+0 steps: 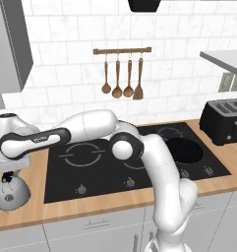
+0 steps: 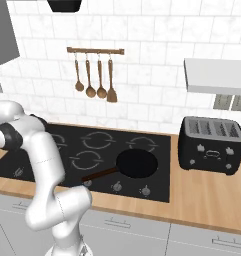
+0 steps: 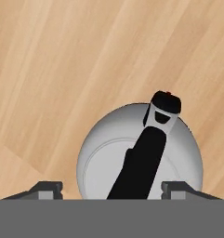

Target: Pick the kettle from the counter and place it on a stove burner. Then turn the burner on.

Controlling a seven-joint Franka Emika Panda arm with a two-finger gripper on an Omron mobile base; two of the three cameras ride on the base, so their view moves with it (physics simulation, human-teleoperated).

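The small silver-grey kettle (image 1: 13, 193) stands upright on the wood-grain counter (image 1: 26, 216), left of the black cooktop. From above, its dome (image 3: 99, 158) and black arched handle (image 3: 143, 160) lie over the counter (image 3: 62, 69). My gripper (image 1: 7, 176) hangs straight down just over the kettle. In the hand view the gripper (image 3: 114, 189) is open, one fingertip (image 3: 47, 188) on each side of the handle, neither touching it. The stove burner (image 1: 80, 153) is marked in the glass to the kettle's right.
A black frying pan (image 2: 137, 164) sits on the cooktop's right side, handle pointing toward the front knobs (image 2: 117, 186). A black toaster (image 2: 211, 145) stands on the counter at the right. Wooden utensils (image 1: 122, 74) hang on the tiled wall.
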